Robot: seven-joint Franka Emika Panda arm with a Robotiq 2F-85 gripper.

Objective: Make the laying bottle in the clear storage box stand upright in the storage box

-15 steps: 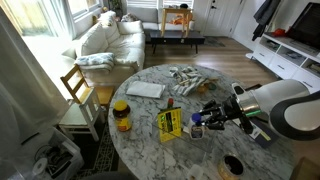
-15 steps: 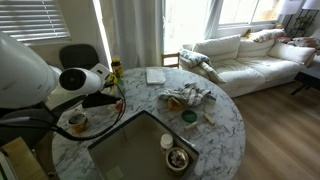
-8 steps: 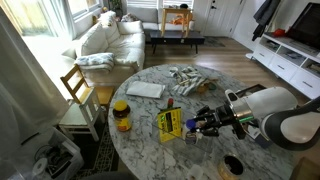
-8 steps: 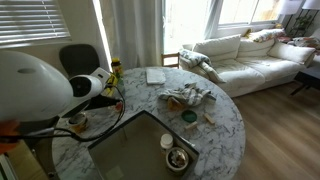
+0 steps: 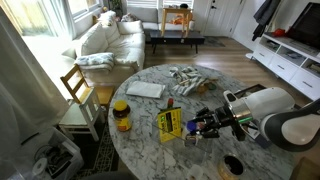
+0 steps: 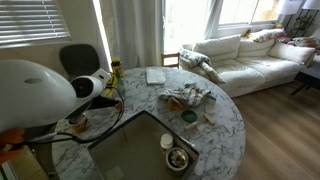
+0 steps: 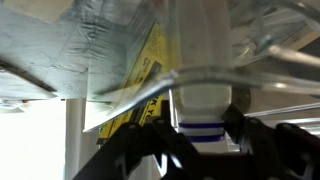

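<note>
In the wrist view the laying bottle [image 7: 204, 70], slim and pale with blue stripes near its end, runs straight up the frame inside the clear storage box [image 7: 120, 100]. My gripper [image 7: 200, 135] has a dark finger pressed on each side of the bottle's striped end. In an exterior view the gripper [image 5: 203, 126] is low over the box on the marble table, just beside the yellow packet [image 5: 170, 124]. The box and bottle can just be made out there. In the other exterior view the arm [image 6: 40, 95] hides them.
An orange-lidded jar [image 5: 121, 115] stands beyond the yellow packet. A dark red-capped bottle [image 5: 170, 103], a white booklet [image 5: 145, 89] and a crumpled cloth [image 5: 188, 76] lie further back. A dark cup [image 5: 233, 165] sits near the table edge. An open box with a bowl [image 6: 178, 158] in it is in front.
Since a second ago my gripper has dropped lower toward the table beside the yellow packet. Over the last half second it has barely moved.
</note>
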